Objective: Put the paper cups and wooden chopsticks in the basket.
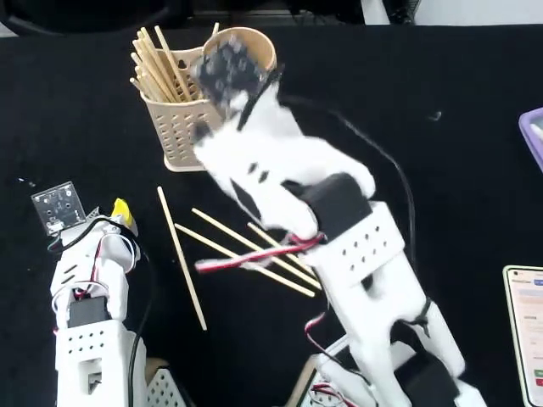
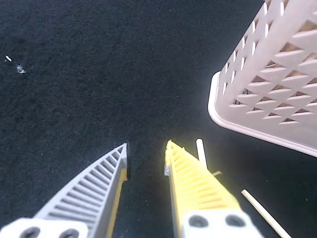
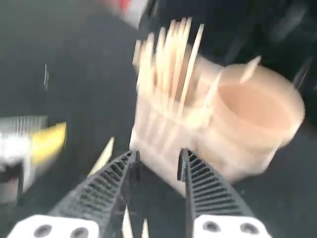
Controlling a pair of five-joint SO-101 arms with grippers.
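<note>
- Above the basket (image 1: 178, 127), the right tool (image 3: 158, 152) stands narrowly parted and empty, hiding part of the one paper cup (image 1: 263, 42) inside
- Chopstick bundle (image 1: 153, 64) in the basket: too crowded to count
- Four loose chopsticks (image 1: 181, 254) on the counter (image 1: 424, 127), three running under the right arm
- Left tool (image 2: 146, 145) near the basket, parted, holding nothing

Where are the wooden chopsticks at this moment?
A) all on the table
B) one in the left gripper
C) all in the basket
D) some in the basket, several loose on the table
D: a bundle stands in the basket while loose chopsticks lie on the table.
</note>
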